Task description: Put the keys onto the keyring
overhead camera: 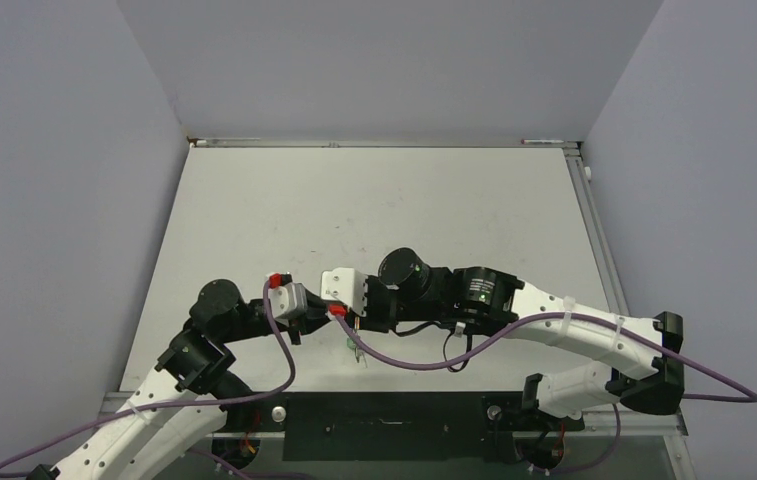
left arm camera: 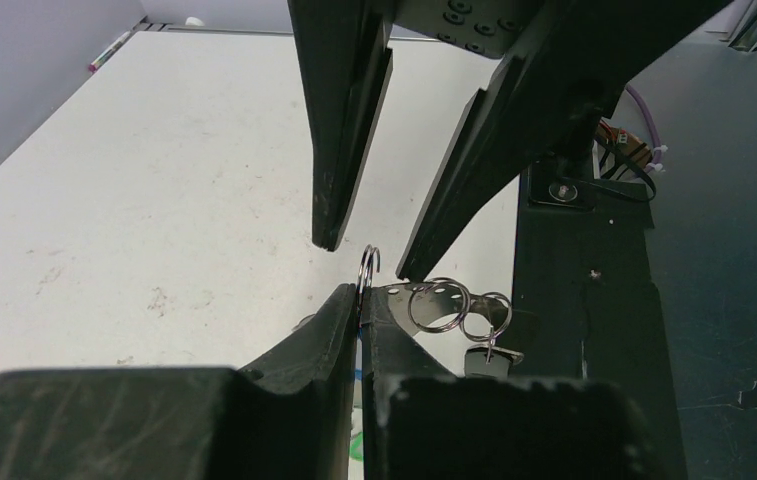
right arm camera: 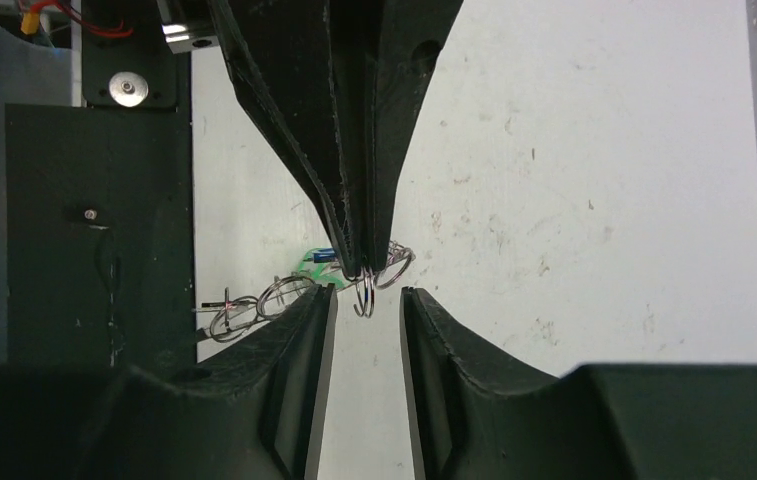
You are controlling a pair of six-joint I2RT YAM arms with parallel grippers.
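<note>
item: left claw point(left arm camera: 362, 296), mine, pressed closed on the keyring point(left arm camera: 368, 250), a thin silvery wire hoop; only a short arc of wire stands clear of the fingertips, and the rest is hidden behind my fingers. item: right claw point(right arm camera: 367, 295), mine, tip to tip with the left one, jaws parted and straddling that arc with a gap either side, holding nothing. item: keys point(right arm camera: 312, 262), tiny silver metal pieces with one blue and one green plastic head cap, low and just beside the left claw's tips, on the side toward the black base plate point(left arm camera: 574, 300); i cannot tell whether they hang from the wire or lie on the white tabletop point(left arm camera: 204, 180). item: chain of small silvery split rings point(left arm camera: 451, 305), trailing from the grip toward the plate. risks, as i judge them: the wire is thin and pinched at one spot, so it may pivot or slip if the right claw pushes it sideways; the four fingertips are crowded together, so a small misalignment would knock finger against finger; the right claw, closing here, would catch wire, not a key; the keys sit low behind my own fingers and are poorly seen, so a reach for them could snag the ring chain; the hoop's opening is out of sight, so threading could start in the wrong place. writing: no brand, label or lettering legible in any view.
</note>
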